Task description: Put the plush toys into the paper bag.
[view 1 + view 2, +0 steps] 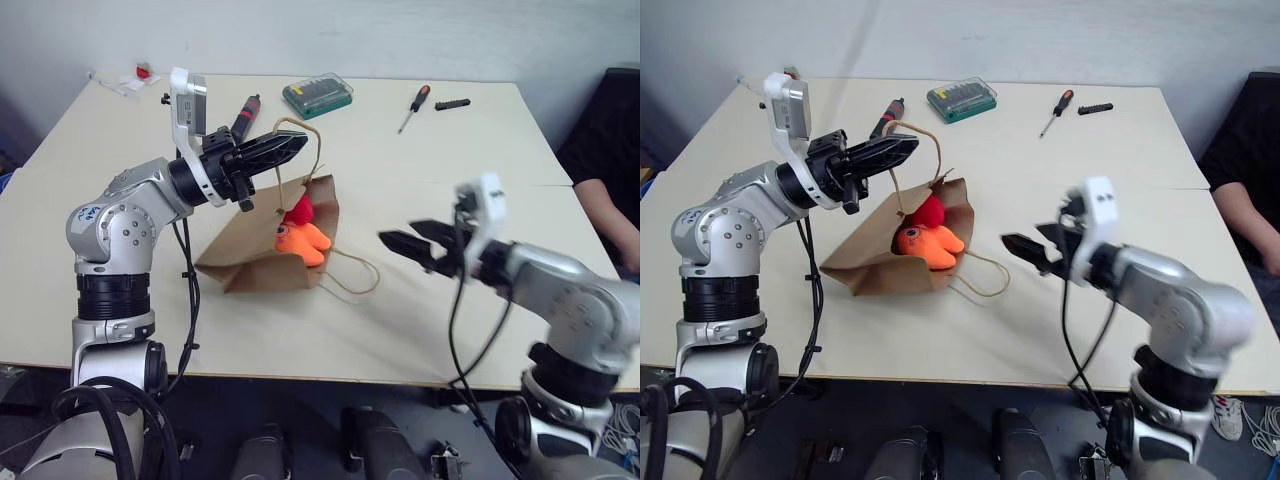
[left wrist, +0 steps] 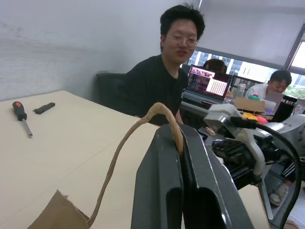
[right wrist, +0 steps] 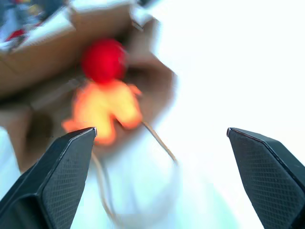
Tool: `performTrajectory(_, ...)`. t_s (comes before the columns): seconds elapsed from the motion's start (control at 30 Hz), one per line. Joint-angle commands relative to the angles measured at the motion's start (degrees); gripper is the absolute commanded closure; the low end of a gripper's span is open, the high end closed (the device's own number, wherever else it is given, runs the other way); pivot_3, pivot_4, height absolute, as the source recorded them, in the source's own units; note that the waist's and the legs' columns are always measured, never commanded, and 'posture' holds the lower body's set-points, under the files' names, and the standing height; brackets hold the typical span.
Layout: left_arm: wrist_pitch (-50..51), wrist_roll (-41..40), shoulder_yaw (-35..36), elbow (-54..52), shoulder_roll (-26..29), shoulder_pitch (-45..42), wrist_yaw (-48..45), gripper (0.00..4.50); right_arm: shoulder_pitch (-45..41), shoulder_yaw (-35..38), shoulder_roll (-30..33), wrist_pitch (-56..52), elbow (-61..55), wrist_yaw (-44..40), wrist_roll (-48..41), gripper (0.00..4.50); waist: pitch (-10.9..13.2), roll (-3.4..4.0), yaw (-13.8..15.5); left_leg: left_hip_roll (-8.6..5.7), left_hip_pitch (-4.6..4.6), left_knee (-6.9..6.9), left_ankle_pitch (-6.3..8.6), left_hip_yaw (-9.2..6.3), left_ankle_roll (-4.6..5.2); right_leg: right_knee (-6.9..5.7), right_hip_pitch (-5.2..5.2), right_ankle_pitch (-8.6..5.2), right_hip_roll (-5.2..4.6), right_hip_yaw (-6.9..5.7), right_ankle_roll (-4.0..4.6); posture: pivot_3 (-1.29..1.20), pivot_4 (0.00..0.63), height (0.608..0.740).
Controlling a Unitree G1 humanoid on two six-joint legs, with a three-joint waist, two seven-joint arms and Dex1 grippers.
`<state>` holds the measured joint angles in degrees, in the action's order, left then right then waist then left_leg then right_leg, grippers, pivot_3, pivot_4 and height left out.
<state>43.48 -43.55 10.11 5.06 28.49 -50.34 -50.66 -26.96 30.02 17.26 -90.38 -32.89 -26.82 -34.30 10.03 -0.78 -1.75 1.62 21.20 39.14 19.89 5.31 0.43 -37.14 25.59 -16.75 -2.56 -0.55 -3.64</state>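
The brown kraft paper bag [image 1: 885, 262] lies on its side on the pale beige table [image 1: 1040, 330], its mouth turned toward the robot's right side. In that mouth sit both plush toys: the orange one-eyed monster plush [image 1: 928, 244] lies at the opening with its stubby legs reaching out past the bag's edge, and the small plain red rounded plush [image 1: 927, 211] rests just behind it, touching it, further inside. One tan twisted-cord loop handle [image 1: 912, 160] is lifted off the table, pinched between the closed black fingers of the left gripper [image 1: 902, 150], which holds the upper side of the bag's mouth raised. The other cord handle [image 1: 980, 280] lies slack on the table in front of the mouth. The right gripper [image 1: 1033, 246] hovers above the table near the bag's mouth, apart from the toys, its two black fingers spread wide and gripping nothing. Near the far table edge lie a green case of screwdriver bits [image 1: 961, 99] and a red-handled screwdriver [image 1: 1055, 110].
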Motion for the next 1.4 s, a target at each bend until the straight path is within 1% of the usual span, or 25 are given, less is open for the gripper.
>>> performTrajectory(0.03, -0.66, -0.46, 0.44, -1.12, -0.20, -0.75, -0.16, 4.50, 4.81, 4.65, -5.48, -2.12, -2.18, 3.45, -4.29, 0.02, 0.00, 0.00, -0.07, 0.00, -0.02, -0.01, -0.01, 0.01, -0.01, -0.01, 0.00, 0.00, 0.02, 0.03, 0.00, 0.00, 0.150, 0.740)
performTrajectory(0.13, -0.49, -0.32, 0.17, -0.85, -0.39, -1.18, -0.39, 4.50, 6.85, 5.65, -10.47, -2.12, -0.67, 6.76, -6.87, 0.02, 0.02, 0.04, -0.17, 0.00, -0.06, -0.03, -0.03, 0.10, -0.05, -0.10, 0.06, 0.00, 0.06, 0.11, 0.00, 0.00, 0.150, 0.740)
performTrajectory(0.23, -0.49, -0.13, -0.05, -0.26, -0.41, -1.72, -0.65, 4.50, 6.49, 5.78, -15.83, -2.12, 1.93, 10.50, -10.02, 0.02, 0.02, 0.03, 0.02, -0.01, -0.08, -0.01, -0.03, 0.10, -0.05, -0.14, 0.06, 0.00, 0.06, 0.13, 0.00, 0.00, 0.150, 0.740)
performTrajectory(0.33, -0.59, 0.10, -0.23, -0.02, -0.34, -1.77, -0.91, 4.50, 4.07, 4.95, -19.98, -2.12, 5.67, 13.70, -11.47, 0.02, 0.02, 0.04, 0.04, -0.03, -0.05, -0.01, -0.03, 0.07, -0.04, -0.12, 0.06, 0.00, 0.03, 0.11, 0.00, 0.00, 0.150, 0.740)
performTrajectory(0.43, -0.42, 0.01, -0.27, -0.49, -0.36, -1.62, -0.75, 4.50, -0.69, 7.14, -23.23, -1.68, 11.32, 17.20, -8.35, 0.02, 0.02, 0.04, 0.00, -0.05, -0.05, -0.01, -0.04, 0.07, -0.02, -0.12, 0.06, 0.00, 0.01, 0.10, 0.00, 0.00, 0.150, 0.740)
performTrajectory(0.53, -0.31, -0.06, -0.24, -0.78, -0.31, -1.56, -0.48, 4.50, -2.09, 6.23, -23.09, 1.09, 13.80, 18.56, -6.91, 0.61, 0.02, 0.04, 0.03, -0.03, -0.03, -0.02, -0.04, 0.03, -0.03, -0.10, 0.07, -0.01, 0.02, 0.06, 0.02, 0.00, 0.150, 0.740)
performTrajectory(0.57, -0.29, -0.09, -0.20, -0.86, -0.24, -1.49, -0.45, 4.50, -2.25, 5.56, -22.76, 2.23, 13.70, 18.08, -7.28, 0.89, 0.02, 0.04, 0.11, -0.03, 0.01, -0.04, -0.04, 0.00, -0.03, -0.06, 0.07, -0.01, 0.03, 0.03, 0.03, 0.00, 0.150, 0.740)
performTrajectory(0.73, -0.49, -0.07, 0.10, -1.10, 0.05, -0.98, -0.27, 4.50, -1.42, 1.90, -19.63, 5.90, 11.03, 16.02, -9.03, 2.53, 0.02, 0.04, -0.03, -0.06, 0.07, -0.04, -0.01, 0.02, 0.02, 0.05, 0.07, -0.01, 0.00, 0.03, 0.01, 0.00, 0.150, 0.740)
performTrajectory(0.8, -0.64, -0.05, 0.27, -1.21, -0.01, -0.77, -0.01, 4.50, -1.53, 2.05, -18.50, 6.43, 9.71, 15.72, -10.35, 3.25, 0.02, 0.04, -0.02, -0.03, 0.06, -0.04, -0.01, 0.00, 0.01, 0.04, 0.07, -0.01, 0.02, 0.01, 0.01, 0.00, 0.150, 0.740)
performTrajectory(0.87, -0.89, -0.01, 0.43, -1.15, -0.09, -0.67, 0.19, 4.50, -1.99, 2.41, -17.39, 6.73, 8.73, 15.44, -11.65, 3.87, 0.02, 0.04, -0.01, -0.03, 0.06, -0.04, -0.01, 0.00, 0.01, 0.03, 0.07, -0.01, 0.02, 0.01, 0.01, 0.00, 0.150, 0.740)
performTrajectory(0.93, -1.59, 0.18, 1.02, -0.14, -0.45, -1.22, 0.95, 4.50, -4.17, 4.19, -15.28, 6.71, 7.16, 14.91, -14.46, 4.49, 0.02, 0.04, 0.01, -0.03, 0.06, -0.04, -0.01, 0.01, 0.01, 0.03, 0.07, -0.01, 0.02, 0.02, 0.01, 0.00, 0.150, 0.740)
performTrajectory(0.97, -1.93, 0.22, 1.37, 0.47, -0.70, -1.65, 1.42, 4.50, -5.38, 5.19, -14.28, 6.65, 6.62, 14.81, -15.97, 4.49, 0.02, 0.04, 0.02, -0.04, 0.06, -0.04, -0.01, 0.00, 0.01, 0.03, 0.07, -0.01, 0.02, 0.02, 0.01, 0.00, 0.150, 0.740)
performTrajectory(1.07, -4.76, 1.01, 3.29, 5.28, -2.25, -5.10, 4.36, 4.50, -12.56, 10.45, -7.68, 6.13, 5.50, 14.71, -23.54, 4.49, 0.05, 0.08, 0.09, -0.05, 0.07, -0.02, -0.02, 0.01, 0.02, 0.01, 0.08, -0.01, 0.00, 0.01, 0.01, 0.00, 0.150, 0.740)
performTrajectory(1.17, -7.87, 2.20, 4.05, 9.48, -3.50, -7.85, 5.65, 4.50, -18.97, 12.12, -0.76, 6.13, 5.76, 15.58, -28.65, 4.49, 0.05, 0.07, 0.16, -0.02, 0.06, -0.03, -0.01, -0.03, 0.02, 0.05, 0.06, -0.01, 0.01, -0.04, 0.01, 0.00, 0.150, 0.740)
performTrajectory(1.23, -9.77, 3.00, 4.13, 11.55, -4.62, -8.96, 6.25, 4.50, -21.69, 10.87, 3.39, 6.94, 5.92, 16.05, -29.72, 4.49, 0.05, 0.07, 0.22, -0.03, 0.10, -0.07, -0.01, -0.05, 0.03, 0.12, 0.06, -0.01, 0.01, -0.07, 0.01, 0.00, 0.150, 0.740)
performTrajectory(1.3, -11.35, 3.80, 3.92, 13.32, -6.06, -9.57, 6.91, 4.50, -22.70, 8.10, 6.89, 8.43, 5.66, 15.86, -29.38, 4.49, 0.04, 0.06, 0.19, -0.03, 0.10, -0.10, 0.02, -0.03, 0.07, 0.19, 0.05, -0.01, 0.00, -0.05, 0.01, 0.00, 0.150, 0.740)
performTrajectory(1.4, -13.26, 5.42, 2.41, 15.00, -8.15, -8.91, 6.33, 4.50, -19.56, 1.26, 9.98, 12.75, 2.91, 14.77, -25.59, 4.49, 0.04, 0.06, 0.18, -0.03, 0.11, -0.08, 0.02, 0.02, 0.08, 0.20, 0.05, 0.00, 0.00, -0.02, -0.01, 0.00, 0.150, 0.740)
